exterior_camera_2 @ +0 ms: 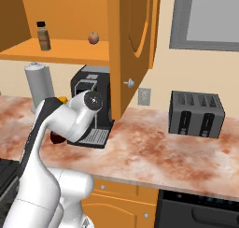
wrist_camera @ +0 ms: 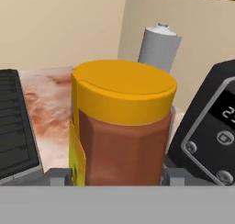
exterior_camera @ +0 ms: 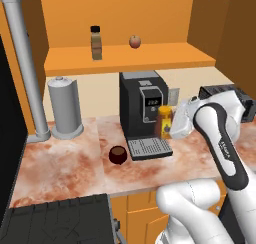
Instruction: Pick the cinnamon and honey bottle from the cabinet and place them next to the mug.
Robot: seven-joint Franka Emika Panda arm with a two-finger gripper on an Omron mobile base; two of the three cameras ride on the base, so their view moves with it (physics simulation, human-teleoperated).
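Honey bottle (wrist_camera: 121,126) sits clamped between the two finger tips (wrist_camera: 57,176) of the gripper (exterior_camera: 167,123), the jaws closed on its amber body below the yellow-orange cap; in the left base view the bottle (exterior_camera: 164,119) hangs just at the right flank of the black coffee machine (exterior_camera: 142,105), above the drip tray's right edge, with the white arm rising from 5 o'clock; the mug (exterior_camera: 118,155) rests on the marble counter (exterior_camera: 60,160) at 7 o'clock from the machine, just off the tray's left corner, and bare counter runs from it toward 9 o'clock and toward the front edge at 6 o'clock; a paper towel roll (exterior_camera: 64,107) stands well apart at the mug's 10 o'clock; up on the cabinet (exterior_camera: 130,58) the cinnamon (exterior_camera: 96,43) stands upright at the shelf's left-centre, near the front lip, with a small red apple (exterior_camera: 134,41) further back at its 3 o'clock and open shelf on either side; in the right base view the cabinet's open door (exterior_camera_2: 133,40) juts out over the counter just right of the coffee machine, and a toaster (exterior_camera_2: 196,114) sits well apart at 3 o'clock
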